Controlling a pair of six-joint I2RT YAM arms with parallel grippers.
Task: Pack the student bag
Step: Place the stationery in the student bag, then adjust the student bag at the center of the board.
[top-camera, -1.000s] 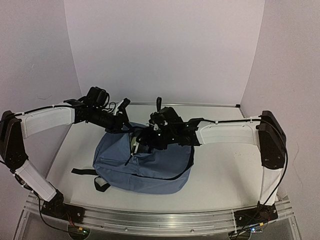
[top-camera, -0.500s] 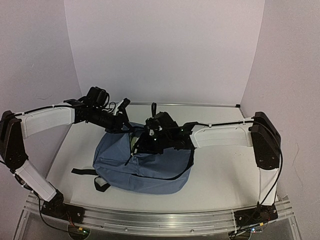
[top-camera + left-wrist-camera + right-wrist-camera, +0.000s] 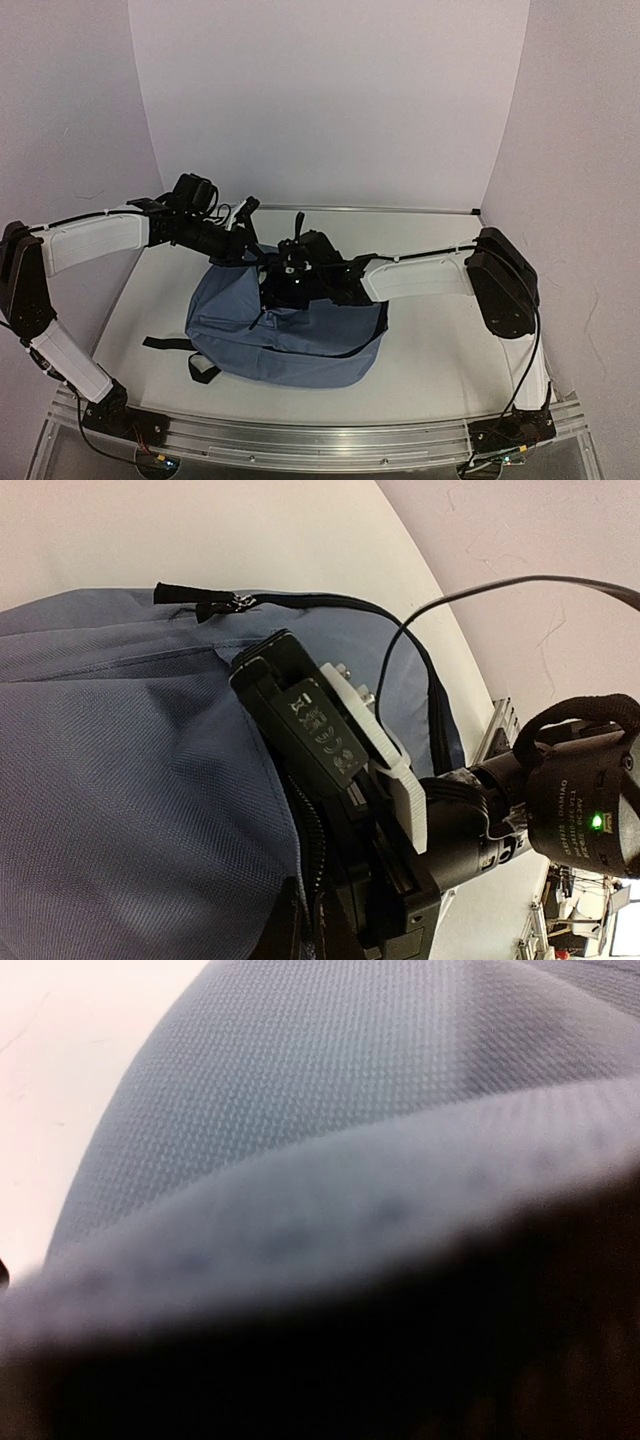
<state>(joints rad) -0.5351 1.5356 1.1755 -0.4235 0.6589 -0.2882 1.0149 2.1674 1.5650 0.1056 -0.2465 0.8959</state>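
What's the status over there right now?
Left end effector shut at the mouth of the soft slate-blue fabric backpack. Right end effector against its fabric, jaws hidden. Nothing seen in the way.

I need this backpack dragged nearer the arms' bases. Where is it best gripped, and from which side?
Probably the black strap sticking out at the student bag's left: a narrow band lying flat on the table, so jaws can drop from above and close across it. The slack blue body offers no firm edge.
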